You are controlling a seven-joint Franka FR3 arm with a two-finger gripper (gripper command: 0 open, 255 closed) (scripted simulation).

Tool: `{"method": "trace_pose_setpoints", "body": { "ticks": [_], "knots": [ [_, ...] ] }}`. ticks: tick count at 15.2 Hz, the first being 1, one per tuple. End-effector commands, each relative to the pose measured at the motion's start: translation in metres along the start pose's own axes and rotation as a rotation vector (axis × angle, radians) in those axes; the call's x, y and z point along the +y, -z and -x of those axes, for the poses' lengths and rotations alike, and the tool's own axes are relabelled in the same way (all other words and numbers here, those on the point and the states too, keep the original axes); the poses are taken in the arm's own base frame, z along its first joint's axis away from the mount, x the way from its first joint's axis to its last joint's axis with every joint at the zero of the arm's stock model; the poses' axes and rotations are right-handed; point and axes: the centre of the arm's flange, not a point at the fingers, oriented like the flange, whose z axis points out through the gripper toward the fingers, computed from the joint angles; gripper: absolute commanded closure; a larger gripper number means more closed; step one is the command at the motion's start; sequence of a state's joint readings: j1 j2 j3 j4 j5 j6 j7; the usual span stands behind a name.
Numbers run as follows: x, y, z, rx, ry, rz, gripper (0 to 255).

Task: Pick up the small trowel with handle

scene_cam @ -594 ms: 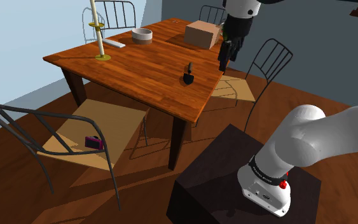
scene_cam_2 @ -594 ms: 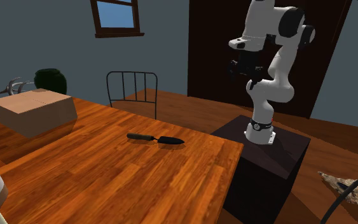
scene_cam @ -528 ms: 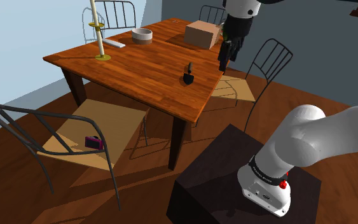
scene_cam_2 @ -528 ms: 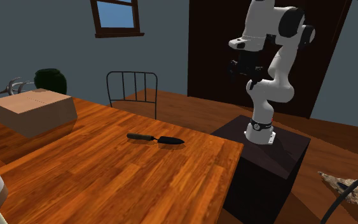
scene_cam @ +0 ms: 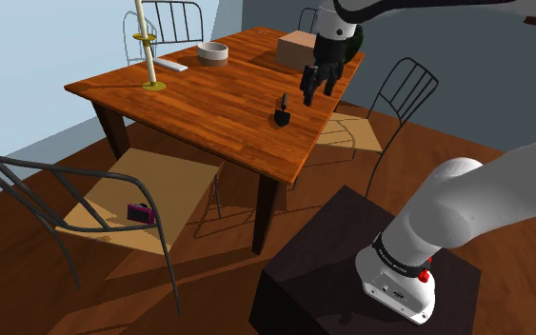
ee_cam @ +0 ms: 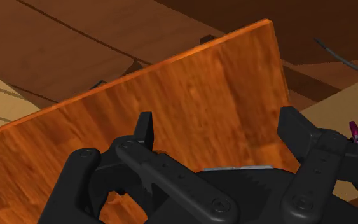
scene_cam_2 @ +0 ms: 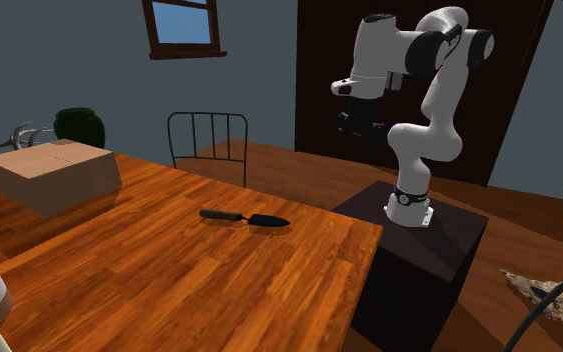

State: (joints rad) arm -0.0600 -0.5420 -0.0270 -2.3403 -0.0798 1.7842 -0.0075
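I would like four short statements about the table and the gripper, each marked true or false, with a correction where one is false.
1. The trowel lies on the wooden table. True.
2. The gripper is shut on the trowel. False: it is open, in the air above the table, apart from the trowel.
3. A brown box stands on the table. True.
4. The bowl rests on a chair seat. False: it stands on the table; a small purple object lies on the seat.

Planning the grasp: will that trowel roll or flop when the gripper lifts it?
Probably stiff: the trowel looks like one rigid dark piece. Its slim handle may twist in a pinch, and the wider blade likely dips. Lying flat on the table, it shouldn't roll.
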Motion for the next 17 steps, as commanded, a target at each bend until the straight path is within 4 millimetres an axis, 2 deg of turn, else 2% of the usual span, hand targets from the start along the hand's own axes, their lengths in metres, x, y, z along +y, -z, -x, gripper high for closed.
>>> {"method": "trace_pose_setpoints", "body": {
  "ticks": [1, 9, 17],
  "knots": [
    [0.011, -0.014, -0.023, 0.009, -0.052, -0.016, 0],
    [0.061, -0.066, -0.100, 0.039, -0.249, -0.080, 0],
    [0.122, -0.119, -0.167, 0.069, -0.447, -0.144, 0]
  ]
}}
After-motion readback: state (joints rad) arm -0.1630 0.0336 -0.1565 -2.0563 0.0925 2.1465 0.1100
